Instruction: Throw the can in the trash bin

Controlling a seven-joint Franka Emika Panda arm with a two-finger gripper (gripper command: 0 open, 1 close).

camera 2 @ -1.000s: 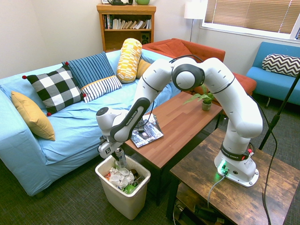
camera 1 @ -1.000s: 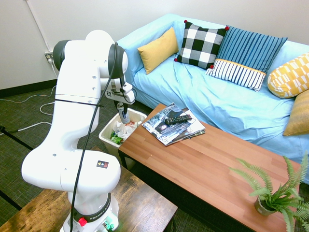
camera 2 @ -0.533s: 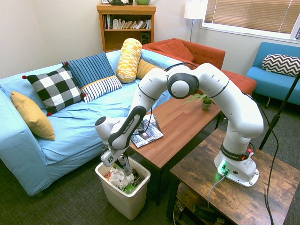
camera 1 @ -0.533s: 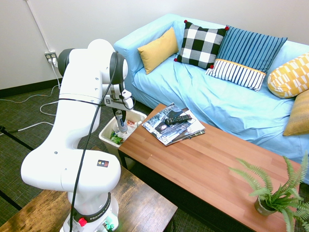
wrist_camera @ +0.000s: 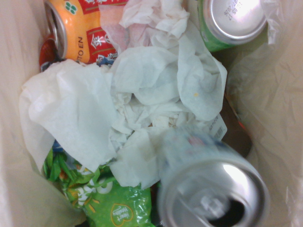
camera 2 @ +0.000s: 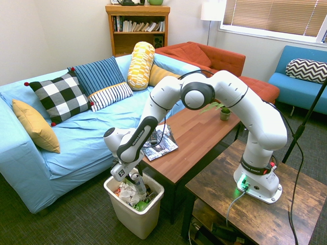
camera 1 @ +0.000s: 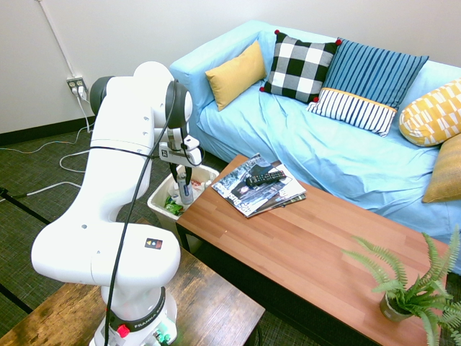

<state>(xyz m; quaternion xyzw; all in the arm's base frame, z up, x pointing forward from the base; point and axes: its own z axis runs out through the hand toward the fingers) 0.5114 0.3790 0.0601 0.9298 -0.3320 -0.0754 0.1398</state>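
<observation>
First exterior view: gripper (camera 1: 185,193) lowered into the mouth of the trash bin (camera 1: 160,197), beside the near-left corner of the table (camera 1: 302,249). The can (camera 1: 185,192) upright between the fingers, long axis near vertical, base below rim level. Too small here to tell whether clamped or let go.

Second exterior view: gripper (camera 2: 137,184) reaching steeply down into the trash bin (camera 2: 138,220); the can (camera 2: 138,185) just under the fingers, above the crumpled tissue (camera 2: 126,192). Fingers seemingly parted a little about the can, but contact impossible to judge; cannot tell if released.

Wrist view: the can (wrist_camera: 211,188) seen end-on, pull-tab top facing the lens, blurred, directly over white tissue (wrist_camera: 142,94), an orange can (wrist_camera: 75,28) and a green can (wrist_camera: 229,21) inside the bin walls (wrist_camera: 279,118).

Judgement: can straight below the fingers and well inside the rim, so a plain opening ought to drop it onto the rubbish.
</observation>
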